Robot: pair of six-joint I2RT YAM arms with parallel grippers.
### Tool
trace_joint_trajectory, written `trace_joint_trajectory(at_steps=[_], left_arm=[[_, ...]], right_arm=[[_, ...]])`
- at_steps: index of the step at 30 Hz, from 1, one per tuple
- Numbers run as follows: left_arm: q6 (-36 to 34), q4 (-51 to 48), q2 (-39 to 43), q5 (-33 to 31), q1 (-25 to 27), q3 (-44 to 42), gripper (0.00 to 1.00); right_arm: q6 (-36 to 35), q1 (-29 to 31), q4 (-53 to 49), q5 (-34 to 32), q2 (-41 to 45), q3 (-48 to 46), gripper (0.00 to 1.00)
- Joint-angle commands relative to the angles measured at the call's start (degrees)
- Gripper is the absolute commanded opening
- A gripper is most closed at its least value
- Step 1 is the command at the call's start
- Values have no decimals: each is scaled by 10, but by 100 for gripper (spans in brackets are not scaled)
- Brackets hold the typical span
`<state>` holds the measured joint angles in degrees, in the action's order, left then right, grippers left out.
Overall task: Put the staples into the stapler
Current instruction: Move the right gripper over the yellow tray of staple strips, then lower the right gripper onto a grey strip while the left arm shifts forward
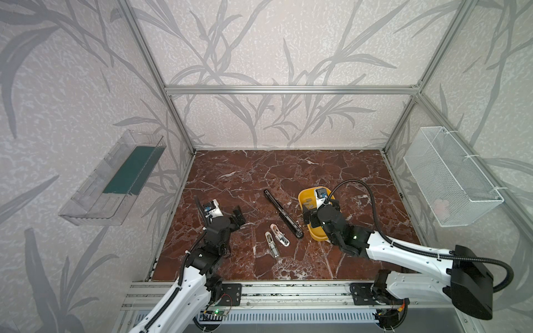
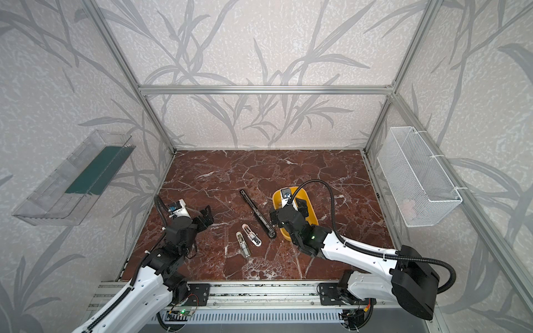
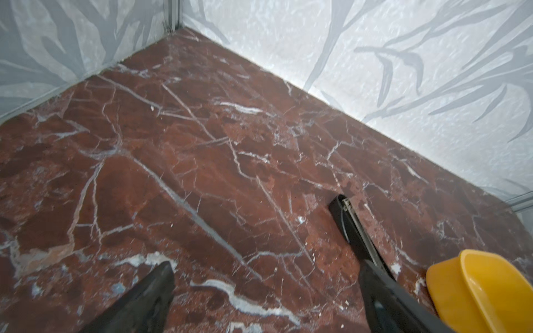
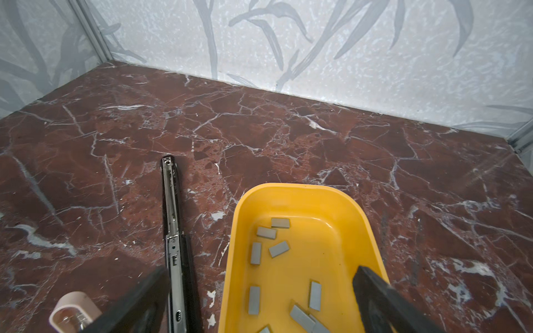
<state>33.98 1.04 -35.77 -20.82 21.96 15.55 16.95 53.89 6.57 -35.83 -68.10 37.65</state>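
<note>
A clear plastic bin (image 1: 112, 184) hangs on the left wall. The left arm (image 1: 184, 288) comes in from the near left. Its jaws stand wide over the red marble surface (image 1: 245, 173) and grip nothing; the left wrist view shows one black finger (image 3: 144, 299) well apart from its mate. Right of them, near the middle, two small staplers (image 1: 272, 244) lie opened, side by side and slightly angled. Just beyond these a long black stapler (image 1: 283, 214) lies on a diagonal, its far end to the left and its near end to the right. The right wrist view shows its metal channel (image 4: 173, 230) facing up. Just right of it sits a yellow tray (image 1: 317, 235). The staples (image 4: 279, 249) lie loose and scattered on the tray's floor as short flat grey strips. The right arm (image 1: 403, 250) comes in from the near right. Its jaws hang spread wide over the tray's middle, one finger (image 4: 129, 302) on the long stapler's side of the left rim and the other by the right rim, with nothing gripped. A white mesh basket (image 1: 452, 173) hangs on the right wall.
</note>
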Motion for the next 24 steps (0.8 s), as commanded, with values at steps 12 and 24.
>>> trace_joint_trajectory(at_steps=[12,24], left_arm=[[-150,233,-274,-44,-7,30,99],[-157,236,-293,16,-7,28,99]], right_arm=[[7,-113,-33,17,-48,22,99],[101,-136,-90,107,-191,108,53]])
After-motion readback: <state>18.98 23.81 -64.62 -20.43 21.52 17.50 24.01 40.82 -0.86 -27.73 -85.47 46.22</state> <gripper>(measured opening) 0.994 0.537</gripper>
